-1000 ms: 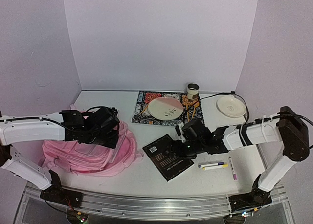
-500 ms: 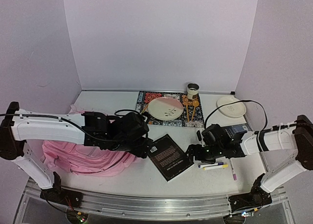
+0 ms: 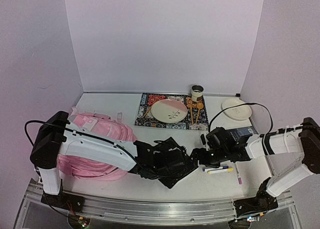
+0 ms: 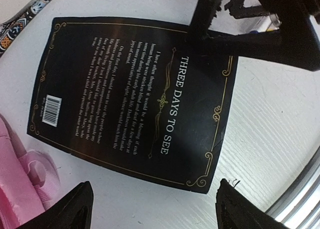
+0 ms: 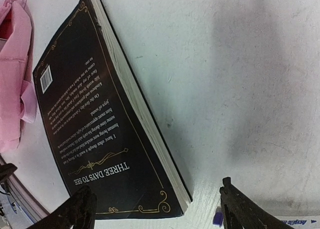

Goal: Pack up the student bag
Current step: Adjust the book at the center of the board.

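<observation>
A large soft pink fabric backpack [image 3: 100,125] slumps at the worktop's [image 3: 175,133] left edge, and a black paperback book [image 4: 135,94] lies flat by the near edge, with left fingers [image 4: 75,209] above and right fingers [image 5: 240,206] beside it, both spread wide and empty, so pinching its thin edge could skid it away.

left gripper [image 4: 152,209]: fingers spread wide | right gripper [image 5: 155,209]: spread too (both reaching inward) | tips seemingly close together

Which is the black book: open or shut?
Shut. The black book lies flat on the white table, barcode cover up, pages pressed together.
</observation>
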`<state>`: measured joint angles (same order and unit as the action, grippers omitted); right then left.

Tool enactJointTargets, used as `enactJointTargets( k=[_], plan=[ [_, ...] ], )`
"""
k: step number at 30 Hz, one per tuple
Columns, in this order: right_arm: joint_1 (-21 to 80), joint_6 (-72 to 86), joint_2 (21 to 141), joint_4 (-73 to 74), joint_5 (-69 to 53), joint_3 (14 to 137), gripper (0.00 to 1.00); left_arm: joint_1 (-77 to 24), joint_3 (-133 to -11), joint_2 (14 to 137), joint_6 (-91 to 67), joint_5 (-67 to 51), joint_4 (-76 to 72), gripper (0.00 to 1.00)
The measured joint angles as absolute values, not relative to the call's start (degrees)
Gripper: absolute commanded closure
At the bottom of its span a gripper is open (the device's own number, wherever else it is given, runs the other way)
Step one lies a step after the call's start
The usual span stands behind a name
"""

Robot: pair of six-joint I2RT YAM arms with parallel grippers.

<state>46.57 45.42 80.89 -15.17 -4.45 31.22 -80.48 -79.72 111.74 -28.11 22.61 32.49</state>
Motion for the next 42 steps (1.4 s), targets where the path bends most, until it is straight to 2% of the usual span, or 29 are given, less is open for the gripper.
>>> enactJointTargets(
  k=[7,12,22,29,42],
  plan=[
    [46.57,44.82,84.11,-16.58,-6.68,31.4,0.19,-80.74,-79.88,114.76,-27.88,20.54,30.49,0.14],
    [46.57,44.04,86.12,-18.62,-8.74,32.43,0.19,-80.79,-79.48,114.77,-29.91,19.02,28.48,0.09],
    [46.57,42.74,88.11,-20.6,-12.05,33.39,0.25,-75.61,-70.04,112.01,-41.83,14.23,24.21,0.08],
    [46.57,42.54,88.18,-20.98,-15.21,33.07,0.37,-70.88,-63.11,107.84,-46.92,9.27,16.67,0.1],
    [46.52,43.88,86.15,-23.8,-20.15,31.25,0.58,-70.24,-62.45,107.57,-48.63,5.91,12.51,0.11]
  ],
)
